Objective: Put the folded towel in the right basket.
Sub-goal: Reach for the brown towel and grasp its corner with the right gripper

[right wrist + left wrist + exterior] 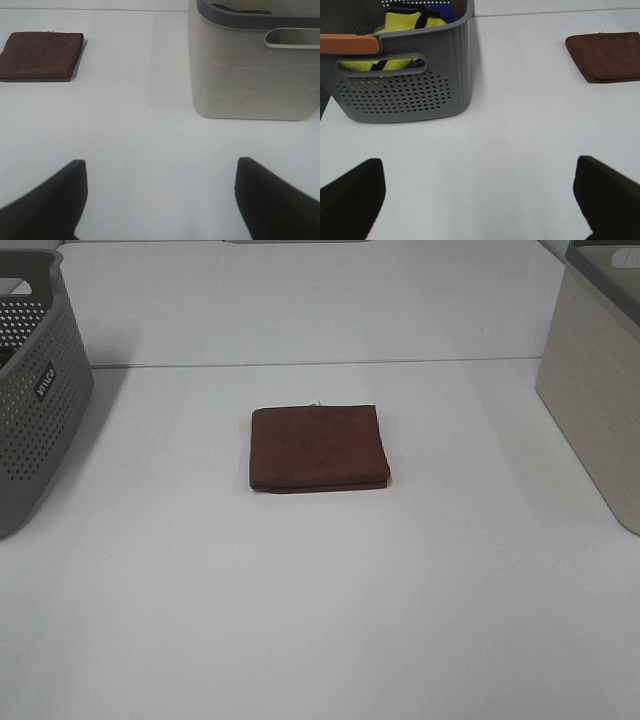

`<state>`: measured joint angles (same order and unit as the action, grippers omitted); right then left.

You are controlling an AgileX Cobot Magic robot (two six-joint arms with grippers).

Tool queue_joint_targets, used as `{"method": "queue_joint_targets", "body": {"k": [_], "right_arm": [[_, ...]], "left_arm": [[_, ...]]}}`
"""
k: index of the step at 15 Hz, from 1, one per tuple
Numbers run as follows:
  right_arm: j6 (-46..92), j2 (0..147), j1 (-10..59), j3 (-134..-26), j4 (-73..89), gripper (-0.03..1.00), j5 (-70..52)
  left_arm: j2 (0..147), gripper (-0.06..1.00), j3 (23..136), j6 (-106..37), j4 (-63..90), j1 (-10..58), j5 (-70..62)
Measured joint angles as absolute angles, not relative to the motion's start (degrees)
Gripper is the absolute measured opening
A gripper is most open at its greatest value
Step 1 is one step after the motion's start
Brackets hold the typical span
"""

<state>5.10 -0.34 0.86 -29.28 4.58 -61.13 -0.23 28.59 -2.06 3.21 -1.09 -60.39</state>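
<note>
Folded brown towel (318,448): centre of bench (320,620), untouched; beige basket (598,400) at three o'clock. Left gripper (480,160), right gripper (160,161): spread wide, empty.

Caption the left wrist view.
Open left gripper over white table; grey perforated basket with yellow items nearby, folded brown towel beyond.

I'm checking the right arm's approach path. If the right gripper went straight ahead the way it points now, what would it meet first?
Probably bare table: the right gripper points between the folded towel and the beige basket, whose near corner may clip one finger; depth is unclear.
</note>
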Motion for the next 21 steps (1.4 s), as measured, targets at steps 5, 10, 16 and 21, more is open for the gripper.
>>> {"method": "queue_joint_targets", "body": {"k": [5,10,16,21], "right_arm": [[5.1,-0.3,0.9,-29.3,4.6,0.77,-61.1],[5.1,-0.3,0.9,-29.3,4.6,0.77,-61.1],[5.1,-0.3,0.9,-29.3,4.6,0.77,-61.1],[5.1,-0.3,0.9,-29.3,4.6,0.77,-61.1]], "left_arm": [[-0.2,0.97,28.6,-2.1,3.2,-1.1,-60.4],[-0.2,0.97,28.6,-2.1,3.2,-1.1,-60.4],[-0.2,0.97,28.6,-2.1,3.2,-1.1,-60.4],[-0.2,0.97,28.6,-2.1,3.2,-1.1,-60.4]]}}
